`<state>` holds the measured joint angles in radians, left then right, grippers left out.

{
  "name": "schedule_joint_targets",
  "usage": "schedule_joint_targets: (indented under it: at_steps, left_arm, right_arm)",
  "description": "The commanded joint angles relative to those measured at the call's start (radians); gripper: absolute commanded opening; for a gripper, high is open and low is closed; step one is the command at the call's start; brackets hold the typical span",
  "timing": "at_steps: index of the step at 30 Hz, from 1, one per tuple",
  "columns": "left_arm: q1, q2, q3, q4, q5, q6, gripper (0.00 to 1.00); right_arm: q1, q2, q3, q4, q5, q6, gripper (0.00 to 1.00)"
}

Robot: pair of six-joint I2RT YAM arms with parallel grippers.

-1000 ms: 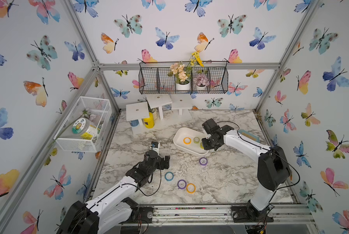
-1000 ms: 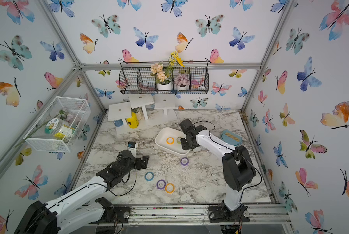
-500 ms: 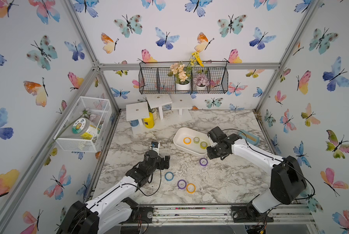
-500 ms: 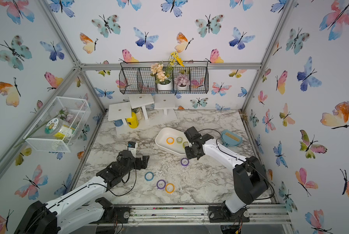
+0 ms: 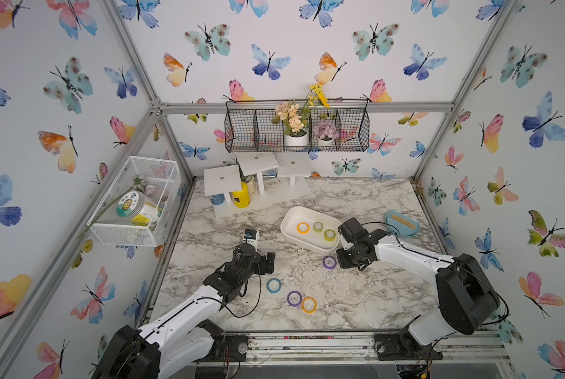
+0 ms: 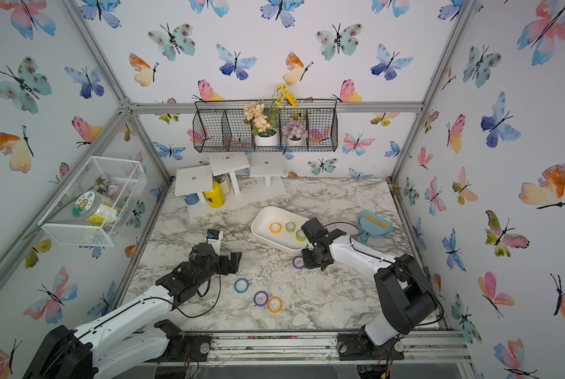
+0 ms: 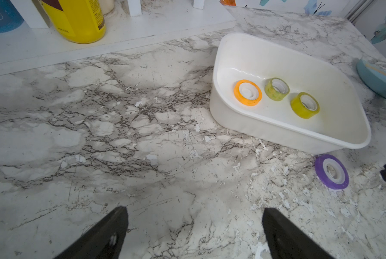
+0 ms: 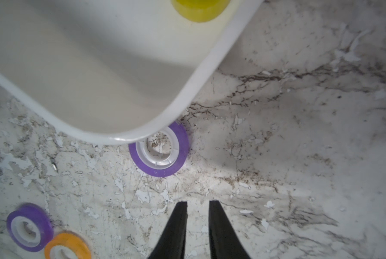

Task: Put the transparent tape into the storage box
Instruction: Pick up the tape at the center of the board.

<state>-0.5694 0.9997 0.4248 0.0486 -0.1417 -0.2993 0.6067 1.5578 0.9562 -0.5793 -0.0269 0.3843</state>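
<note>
While its two black fingers [image 8: 176, 226] stand narrowly parted with nothing between them, the right claw [image 8: 197, 205] hovers over the marble worktop [image 8: 299, 157] near a purple roll [image 8: 159, 151] lying flat, just beside the storage box [image 8: 205, 67] corner. Inside that tub an orange roll [image 7: 247, 92] and two yellow-green rolls [image 7: 305, 105] rest. The left claw [image 7: 194, 213], spread wide and empty, sits well apart. Blue [image 5: 273, 285], purple [image 5: 294, 298] and orange [image 5: 308, 304] rolls lie on the worktop nearer the front.

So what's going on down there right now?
Left pincer wide open, empty. Right pincer nearly closed, empty, beside purple tape. Three rolls in tub, four outside. Tub rim is clear of that roll.
</note>
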Motion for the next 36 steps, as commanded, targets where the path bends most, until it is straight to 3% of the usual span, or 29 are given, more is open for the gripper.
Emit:
schedule_joint_targets:
  at_steps: [1,21,36]
  left_arm:
    - [0.005,0.0,0.008,0.015,0.0,0.008,0.99]
    - [0.005,-0.016,0.006,0.009,0.001,0.008,0.99]
    - [0.005,-0.011,0.006,0.012,0.003,0.006,0.99]
  right_arm:
    - [0.002,0.024,-0.008,0.06,-0.054,0.01,0.27]
    - [-0.005,0.266,0.287,0.08,0.043,0.008,0.29]
    - [0.007,0.257,0.225,-0.106,-0.027,-0.07,0.3]
